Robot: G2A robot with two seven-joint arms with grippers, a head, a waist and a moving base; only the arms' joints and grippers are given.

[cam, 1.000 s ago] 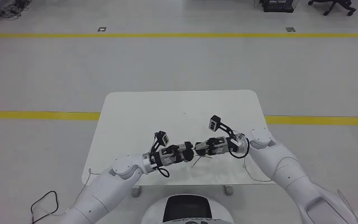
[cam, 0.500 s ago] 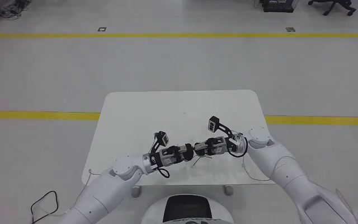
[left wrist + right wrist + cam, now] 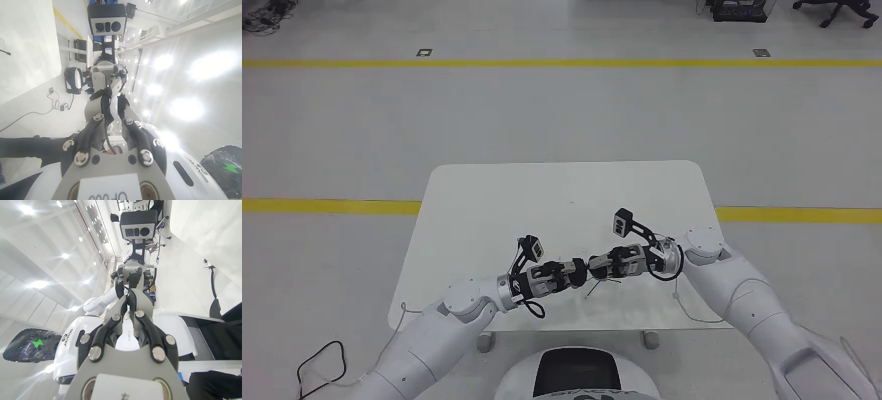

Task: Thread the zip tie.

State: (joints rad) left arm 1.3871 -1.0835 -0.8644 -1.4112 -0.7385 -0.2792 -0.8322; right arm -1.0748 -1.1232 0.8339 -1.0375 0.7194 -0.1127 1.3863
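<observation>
The right gripper (image 3: 128,303) has edged toward the frame's left and is now tip to tip with the left gripper (image 3: 115,113), lower centre, above the counter (image 3: 542,200). The right fingers (image 3: 142,302) are closed on the zip tie (image 3: 104,104), which spans both grippers. The left's hold cannot be told. Risk: misaligned tips may buckle the zip tie. A floor cable (image 3: 322,360) lies lower left and obstructs nothing.

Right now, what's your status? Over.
Tip to tip above table: left gripper, right gripper. Right shut on zip tie. Tie spans to left gripper.
</observation>
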